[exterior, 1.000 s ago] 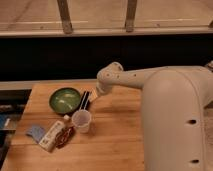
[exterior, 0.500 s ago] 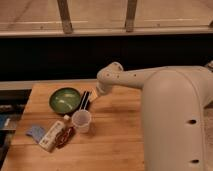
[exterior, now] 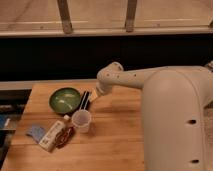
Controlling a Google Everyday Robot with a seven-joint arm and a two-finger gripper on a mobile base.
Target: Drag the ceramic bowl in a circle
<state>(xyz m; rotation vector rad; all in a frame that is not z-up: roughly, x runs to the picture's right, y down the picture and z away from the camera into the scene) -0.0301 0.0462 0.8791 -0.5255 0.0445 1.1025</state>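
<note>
The ceramic bowl [exterior: 65, 100] sits on the wooden table [exterior: 120, 140] at the back left. It is green inside with pale streaks and has a dark rim. My gripper [exterior: 85, 101] hangs just to the right of the bowl's rim, with its pale fingers pointing down and left. The white arm [exterior: 150, 90] reaches in from the right. A translucent plastic cup [exterior: 81, 120] stands in front of the gripper, a little nearer the camera.
A white packet [exterior: 51, 136], a dark red snack bag [exterior: 65, 137] and a blue item [exterior: 35, 132] lie at the front left of the table. A dark wall and a railing run behind the table.
</note>
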